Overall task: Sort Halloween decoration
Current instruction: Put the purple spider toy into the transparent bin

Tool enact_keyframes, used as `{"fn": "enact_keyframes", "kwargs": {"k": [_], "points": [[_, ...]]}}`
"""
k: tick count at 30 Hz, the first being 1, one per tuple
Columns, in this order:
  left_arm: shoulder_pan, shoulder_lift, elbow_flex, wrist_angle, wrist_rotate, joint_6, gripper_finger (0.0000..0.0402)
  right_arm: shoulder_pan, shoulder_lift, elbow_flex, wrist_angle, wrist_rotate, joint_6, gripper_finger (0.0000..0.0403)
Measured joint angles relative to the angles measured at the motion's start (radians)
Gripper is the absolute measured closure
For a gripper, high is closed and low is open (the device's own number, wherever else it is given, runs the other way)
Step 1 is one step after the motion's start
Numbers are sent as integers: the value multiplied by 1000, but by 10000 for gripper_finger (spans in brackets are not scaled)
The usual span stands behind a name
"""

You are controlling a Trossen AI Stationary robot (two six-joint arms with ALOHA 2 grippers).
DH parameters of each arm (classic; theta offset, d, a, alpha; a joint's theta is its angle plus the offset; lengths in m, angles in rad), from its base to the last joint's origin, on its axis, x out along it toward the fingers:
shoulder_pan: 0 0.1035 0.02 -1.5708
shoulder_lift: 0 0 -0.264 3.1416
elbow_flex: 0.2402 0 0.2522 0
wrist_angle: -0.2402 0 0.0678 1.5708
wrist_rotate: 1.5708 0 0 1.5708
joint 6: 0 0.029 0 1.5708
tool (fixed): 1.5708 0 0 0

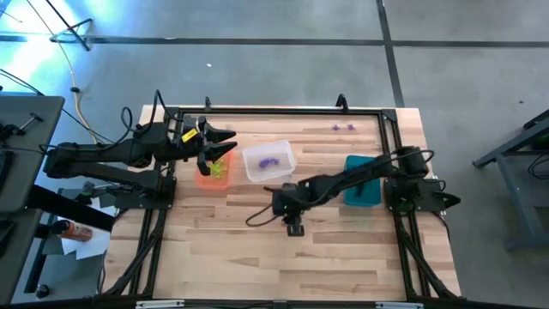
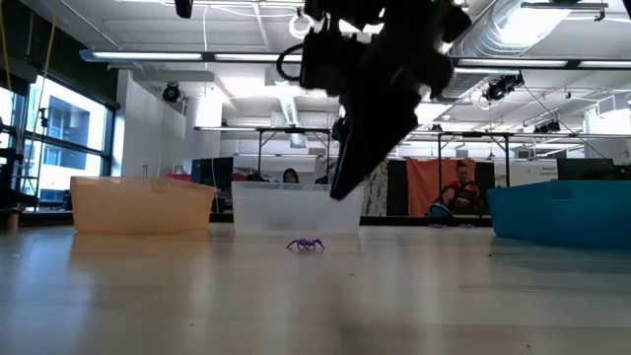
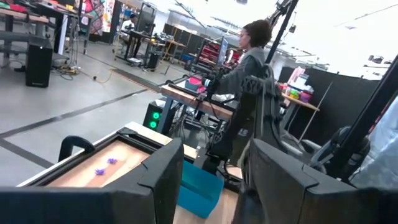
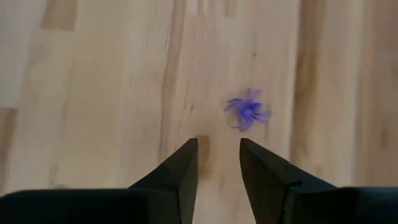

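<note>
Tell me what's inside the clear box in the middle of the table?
The clear bin holds a few little purple spider trinkets, seen from above. From table height its cloudy wall hides them. How many exactly is too small to tell.

A grey concrete floor (image 1: 283, 60) surrounds the wooden table (image 1: 343, 249), with workbenches (image 3: 205, 99), tall windows (image 2: 54, 138) and bright ceiling strip lights (image 2: 197, 57) beyond.
</note>
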State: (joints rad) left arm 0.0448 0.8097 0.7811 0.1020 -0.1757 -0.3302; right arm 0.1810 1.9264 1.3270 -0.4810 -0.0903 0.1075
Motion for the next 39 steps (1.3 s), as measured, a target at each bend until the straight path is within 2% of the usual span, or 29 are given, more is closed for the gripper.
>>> {"fn": "enact_keyframes", "kwargs": {"k": [10,18,30,33,37,39], "points": [[0,0,0,-5,-18,0,232,17,96,0,64,142,76,291],[0,0,0,-6,-18,-8,232,16,98,0,83,105,69,291],[0,0,1,-22,-18,-9,232,18,149,5,127,150,120,292],[0,0,1,-29,-18,-9,232,18,149,5,126,152,112,312],[0,0,1,-29,-19,-9,232,19,151,5,127,145,110,385],[0,0,1,-25,-20,-9,232,18,150,4,124,140,102,392]]}}
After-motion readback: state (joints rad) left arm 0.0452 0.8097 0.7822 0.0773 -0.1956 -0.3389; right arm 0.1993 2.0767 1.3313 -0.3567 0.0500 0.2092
